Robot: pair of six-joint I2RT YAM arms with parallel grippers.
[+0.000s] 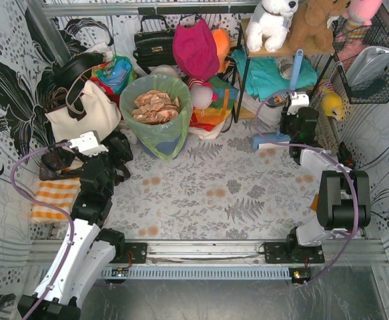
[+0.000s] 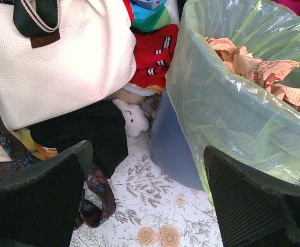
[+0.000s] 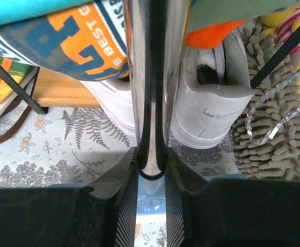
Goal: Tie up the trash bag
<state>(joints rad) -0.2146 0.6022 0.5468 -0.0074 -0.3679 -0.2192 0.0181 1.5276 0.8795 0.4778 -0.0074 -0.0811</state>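
Left gripper (image 2: 147, 154) wide open beside the trash bag (image 2: 227, 103), right gripper (image 3: 150, 170) tight around a shiny metal tool (image 3: 139, 77)

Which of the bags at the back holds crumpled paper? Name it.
The light-green trash bag, lining the round bin; brown paper fills its open mouth. The cream tote bag and black handbag show none.

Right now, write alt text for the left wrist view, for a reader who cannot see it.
A light-green trash bag lining a blue-grey bin fills the right side, crumpled brown paper inside it. The left gripper, open, shows its black fingers at the bottom corners; a cream tote bag sits upper left.
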